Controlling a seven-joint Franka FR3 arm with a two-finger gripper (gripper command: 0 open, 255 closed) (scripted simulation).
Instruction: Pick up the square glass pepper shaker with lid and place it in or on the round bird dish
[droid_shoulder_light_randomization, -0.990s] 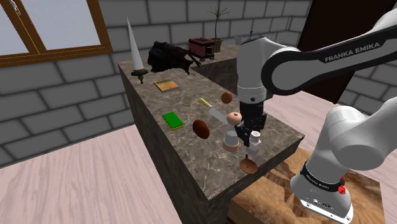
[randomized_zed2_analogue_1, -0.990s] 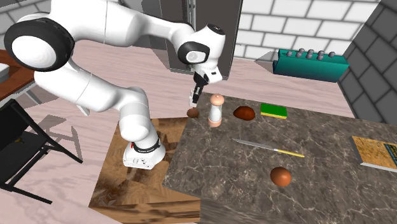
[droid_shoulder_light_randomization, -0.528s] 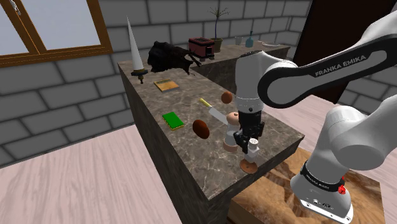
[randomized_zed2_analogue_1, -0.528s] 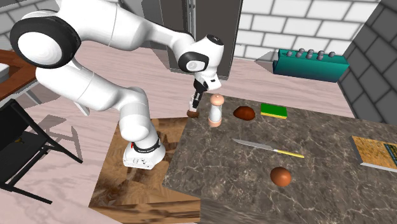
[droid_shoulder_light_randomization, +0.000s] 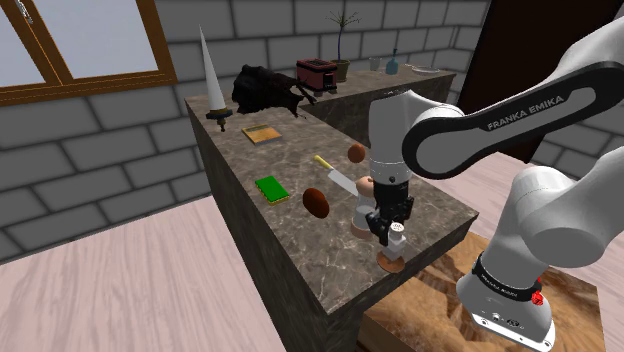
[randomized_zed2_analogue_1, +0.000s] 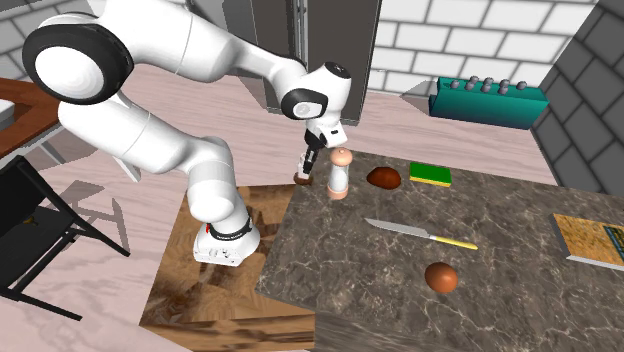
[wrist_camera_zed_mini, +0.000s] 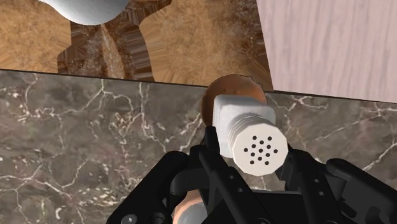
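Hanging over the dish (wrist_camera_zed_mini: 232, 88), the shaker (wrist_camera_zed_mini: 249, 130) is clasped between the jaws.

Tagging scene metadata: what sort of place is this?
Probably a home kitchen: marble counter with a knife and green sponge, a white shaker in the pincer, a wood-framed window.

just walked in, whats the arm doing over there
The robot's black gripper is shut on a white square shaker with a perforated lid, holding it upright right over the small brown round dish at the marble counter's edge near the stand. It has not let go, and whether the shaker touches the dish cannot be told. A pepper mill stands just beside the dish.
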